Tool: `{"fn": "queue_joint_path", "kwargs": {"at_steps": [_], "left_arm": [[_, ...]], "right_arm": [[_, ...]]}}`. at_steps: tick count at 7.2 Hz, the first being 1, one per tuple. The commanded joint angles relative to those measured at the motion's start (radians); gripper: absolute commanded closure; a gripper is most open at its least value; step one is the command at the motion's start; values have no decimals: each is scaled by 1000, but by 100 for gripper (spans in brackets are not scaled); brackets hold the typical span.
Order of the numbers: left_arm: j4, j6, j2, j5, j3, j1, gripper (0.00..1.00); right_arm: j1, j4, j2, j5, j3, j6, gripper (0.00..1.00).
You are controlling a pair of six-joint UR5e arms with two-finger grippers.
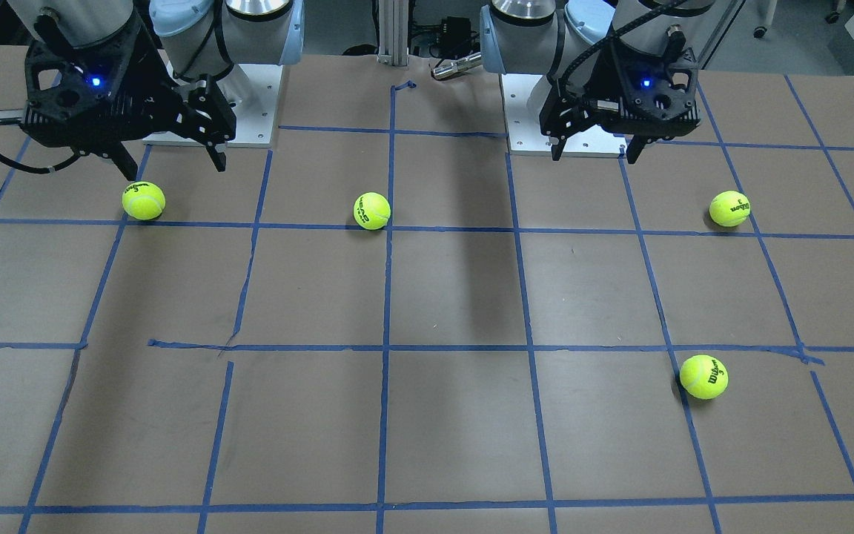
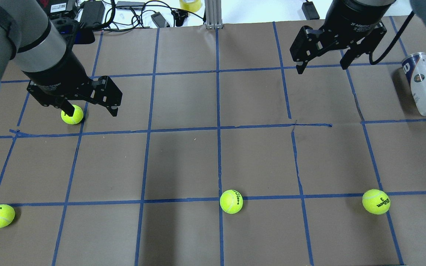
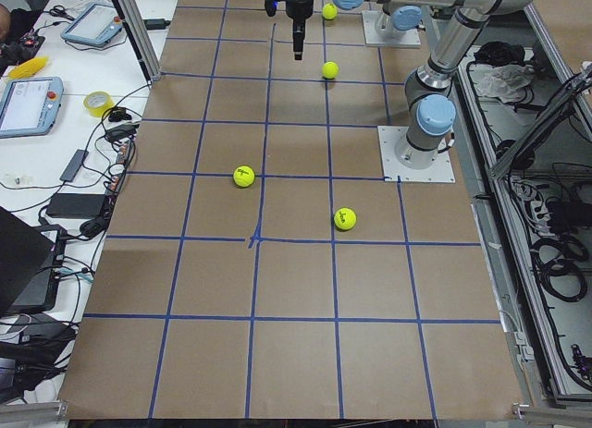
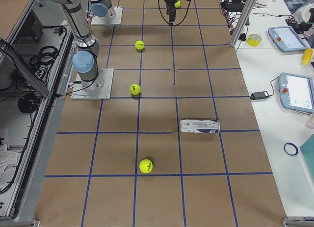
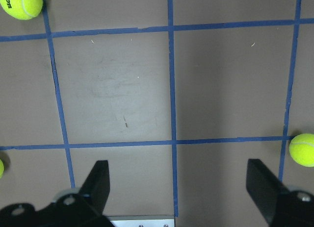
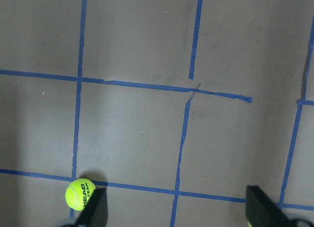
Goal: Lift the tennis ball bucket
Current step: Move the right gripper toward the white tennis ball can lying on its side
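The clear plastic cylindrical tennis-ball can with a white and navy label (image 2: 423, 85) lies on its side on the brown paper-covered bench (image 2: 183, 162). It is far out on the robot's right, with its clear end just beside a blue tape line (image 2: 398, 120). The right gripper (image 2: 322, 68) hangs above the bench well apart from the can, its jaws spread wide and holding nothing. The left gripper (image 2: 91, 111) is further off again, over the other half of the bench, its jaws likewise spread and empty. The main risk is probably rolling. A can lying flat has nothing to stop it, so if one jaw touches before the other, or the jaws close along its length and not across it, it could be pushed toward the bench's edge. The thin, smooth plastic is a second worry, since a light pinch may let it slip while a hard one may dent it. Lifting by one end would likely tip it out of the grip. The five loose yellow-green felt tennis balls (image 2: 231, 201) are scattered well away from the can, though they could still draw the reach to the wrong thing. No yellow-green shows through the can's clear end, so it looks empty. The label hides the rest, and I cannot tell whether a lid is on.
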Motion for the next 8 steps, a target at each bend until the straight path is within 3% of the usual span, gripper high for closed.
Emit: {"fn": "queue_joint_path", "kwargs": {"at_steps": [1,2,3,8], "left_arm": [[-2,0,-2,0,-2,-1,0],[-3,0,0,0,0,2,0],[-3,0,-3,0,0,1,0],[-3,0,-2,9,-2,5,0]], "right_arm": [[-2,3,1,-4,0,0,0],[-3,-6,1,-19,5,-3,0],[-5,0,2,-112,5,6,0],[-10,-7,-7,-100,5,70,4]]}}
